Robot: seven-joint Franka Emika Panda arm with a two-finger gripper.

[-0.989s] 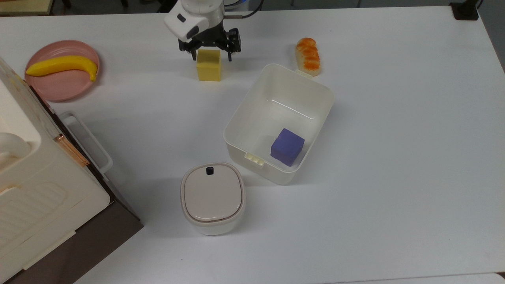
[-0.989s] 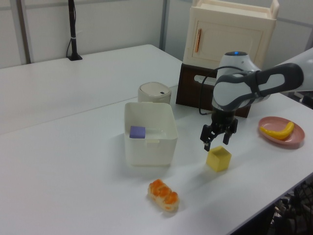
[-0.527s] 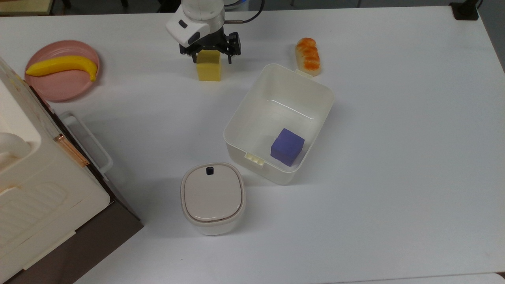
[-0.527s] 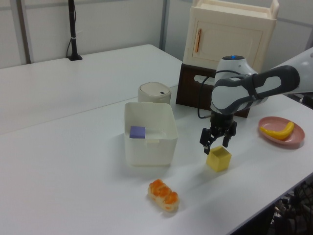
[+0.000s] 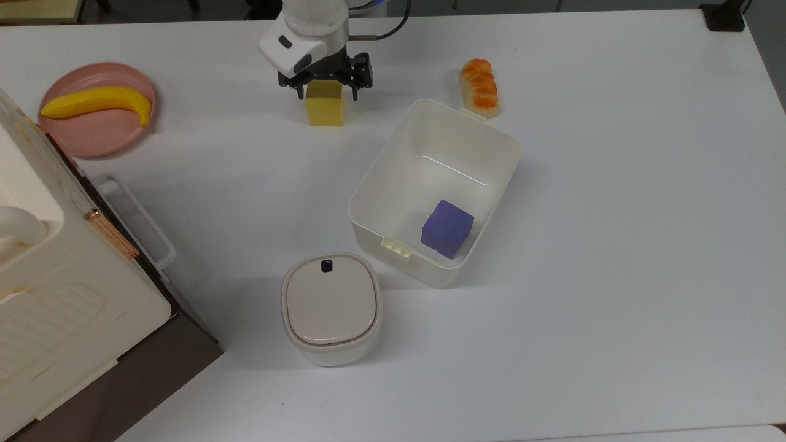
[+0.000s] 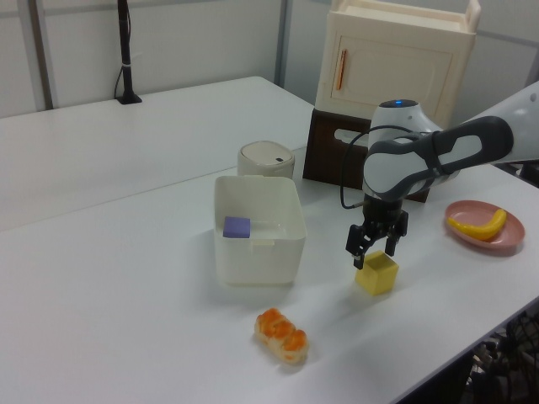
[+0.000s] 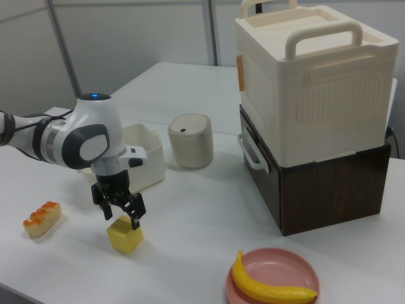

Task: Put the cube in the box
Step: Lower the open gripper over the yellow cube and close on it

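Since a second ago my pincer (image 5: 326, 91) has sunk lower over the cube (image 5: 325, 104), and its two fingers now straddle the cube's top part; nothing else on the desk (image 5: 614, 245) has shifted.

Counting what I see: two cubes, one yellow and one purple; one box (image 5: 485, 166); one lidded white canister (image 5: 331, 309); one pink plate (image 5: 98, 135) with one banana (image 5: 98, 101) on it; one orange-topped bread roll (image 5: 480, 87); one large white-and-brown appliance (image 5: 67, 301).

My pincer stands spread wide, one finger on each side of the yellow cube, and I cannot tell whether the fingers touch its faces yet. It grips nothing. In the left view the fingers (image 6: 360, 252) hang just at the cube's upper edge; in the right view they sit right above it.

The yellow cube rests on the desk, outside the box and near it, on the top view's left of the box's far corner. The purple cube (image 5: 447, 228) lies inside the box, against the wall nearest the canister in the top view. The roll lies just beside the box's far rim.
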